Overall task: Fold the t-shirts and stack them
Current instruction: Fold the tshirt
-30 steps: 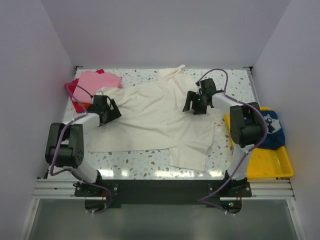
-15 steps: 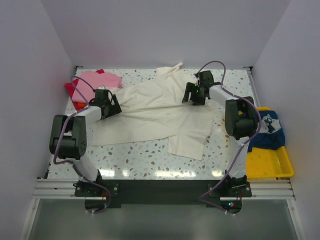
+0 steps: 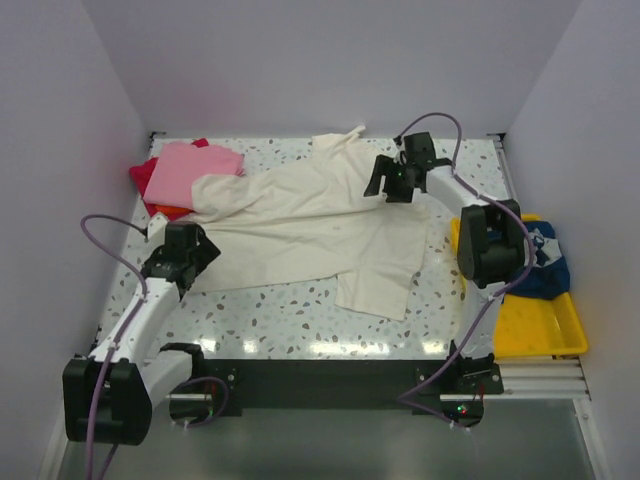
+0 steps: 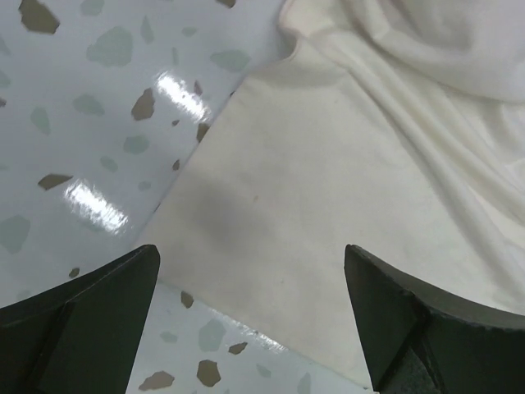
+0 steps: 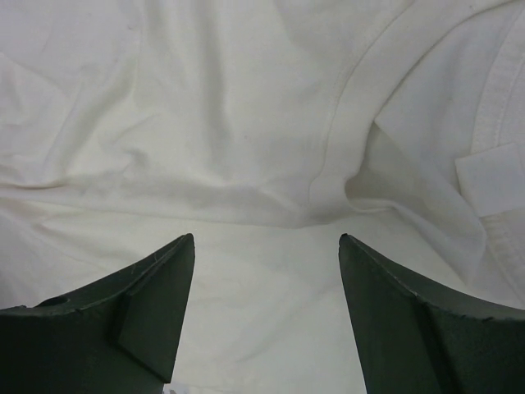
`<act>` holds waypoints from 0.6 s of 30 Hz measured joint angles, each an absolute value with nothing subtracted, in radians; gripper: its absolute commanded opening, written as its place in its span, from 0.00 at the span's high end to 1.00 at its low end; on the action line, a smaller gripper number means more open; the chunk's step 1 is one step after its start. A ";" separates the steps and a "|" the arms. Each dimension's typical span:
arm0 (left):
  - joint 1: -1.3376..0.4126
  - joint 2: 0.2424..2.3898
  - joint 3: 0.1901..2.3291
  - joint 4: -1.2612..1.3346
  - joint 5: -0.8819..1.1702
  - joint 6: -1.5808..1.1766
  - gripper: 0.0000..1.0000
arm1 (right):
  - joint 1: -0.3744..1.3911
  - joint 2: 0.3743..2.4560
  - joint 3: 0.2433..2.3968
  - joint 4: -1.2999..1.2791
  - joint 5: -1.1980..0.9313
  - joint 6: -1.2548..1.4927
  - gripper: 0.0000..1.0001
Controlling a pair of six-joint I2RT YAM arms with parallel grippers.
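The large cream t-shirt [image 3: 310, 225] lies crumpled and partly doubled over across the middle of the table. My left gripper [image 3: 203, 256] is open and empty at its left hem; the left wrist view shows that corner [image 4: 328, 205] flat on the table between the fingers [image 4: 98, 316]. My right gripper [image 3: 382, 188] is open and empty over the shirt's far right part near the collar; its wrist view shows wrinkled cream cloth [image 5: 246, 148]. A pink t-shirt [image 3: 190, 165] lies on a red one [image 3: 143, 176] and an orange one [image 3: 160, 210] at the far left. The navy t-shirt [image 3: 545, 262] lies in the tray.
A yellow plastic tray [image 3: 535, 325] stands at the right edge of the speckled table [image 3: 290, 315]. White walls close in the left, far and right sides. The arms' bases sit on a black rail at the near edge.
My left arm has drawn back toward the near left and now sits at the cream shirt's left hem. The cream shirt was dragged away from the near edge earlier and now lies still. The right gripper rose a little and moved toward the far side.
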State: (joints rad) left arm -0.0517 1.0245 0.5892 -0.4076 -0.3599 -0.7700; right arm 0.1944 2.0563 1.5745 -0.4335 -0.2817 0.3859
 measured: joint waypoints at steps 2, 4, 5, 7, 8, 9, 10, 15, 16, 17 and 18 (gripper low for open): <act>-0.051 1.020 0.574 -0.453 -0.376 -0.821 0.00 | 0.194 2.019 1.557 -0.430 -0.289 0.390 0.26; -0.041 1.036 0.569 -0.495 -0.381 -0.862 0.02 | 0.194 1.974 1.535 -0.429 -0.302 0.394 0.26; -0.035 1.047 0.569 -0.512 -0.384 -0.883 0.03 | 0.194 1.951 1.524 -0.430 -0.306 0.396 0.25; -0.013 1.068 0.567 -0.533 -0.390 -0.926 0.14 | 0.194 1.914 1.507 -0.431 -0.310 0.397 0.25; -0.001 1.072 0.565 -0.537 -0.387 -0.934 0.17 | 0.194 1.892 1.496 -0.429 -0.311 0.397 0.25; 0.018 1.076 0.561 -0.541 -0.384 -0.948 0.22 | 0.194 1.877 1.488 -0.429 -0.313 0.397 0.25; 0.039 1.076 0.556 -0.542 -0.380 -0.961 0.24 | 0.194 1.859 1.476 -0.429 -0.314 0.396 0.25; 0.099 1.076 0.516 -0.543 -0.360 -1.009 0.35 | 0.194 1.792 1.421 -0.435 -0.318 0.395 0.25; 0.101 1.076 0.509 -0.543 -0.355 -1.013 0.36 | 0.194 1.784 1.412 -0.434 -0.318 0.395 0.25; 0.104 1.076 0.501 -0.544 -0.348 -1.017 0.41 | 0.194 1.776 1.399 -0.433 -0.318 0.394 0.25; 0.104 1.076 0.496 -0.543 -0.343 -1.023 0.43 | 0.194 1.770 1.388 -0.435 -0.318 0.393 0.25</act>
State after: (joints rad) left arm 0.1043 1.0760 0.4965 -0.5434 -0.3428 -1.0229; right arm 0.1944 1.7699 1.3884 -0.4347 -0.3176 0.3931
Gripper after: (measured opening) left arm 0.622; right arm 0.743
